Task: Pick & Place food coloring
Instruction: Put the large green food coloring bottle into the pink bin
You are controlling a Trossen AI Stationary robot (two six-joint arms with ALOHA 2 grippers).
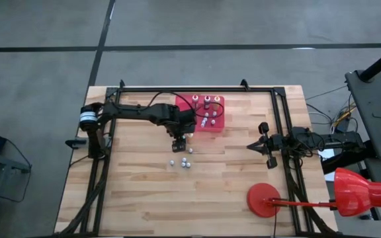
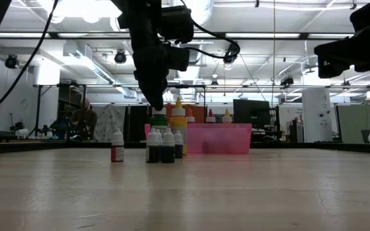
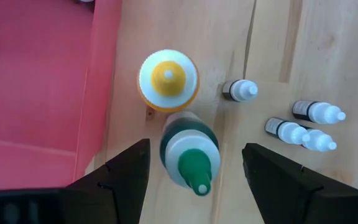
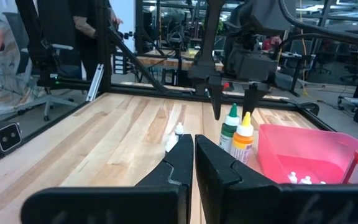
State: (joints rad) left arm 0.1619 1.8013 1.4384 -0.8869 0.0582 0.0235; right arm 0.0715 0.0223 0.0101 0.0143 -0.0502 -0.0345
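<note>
Writing: no brand or label text can be read on any bottle.
Taller bottles on the table: two — a green-capped squeeze bottle with a white shoulder [image 3: 190, 154] and an orange-bodied bottle with a yellow tip [image 3: 168, 79], standing just beside each other on the pale wooden table [image 1: 144, 192], close to the edge of the pink translucent plastic tray [image 3: 36, 81].
Small bottles on the table: four tiny dark-bodied food coloring bottles with white caps [image 3: 309, 127] in the left wrist view, one apart from the other three; the low view shows one red-labelled bottle [image 2: 117, 145] standing clear of the cluster.
Bottles in the tray: several stand inside it in the high view; too small to count surely.
Left gripper [image 3: 194, 168]: partly open, pointing down over the green-capped bottle — a dark finger on either side, neither touching it, nothing held.
Right gripper [image 4: 194, 163]: clenched, fingers pressed together and empty, waiting near the table's right edge.
Other: a red round-based stand [image 1: 264, 200] sits at the near right of the table.
</note>
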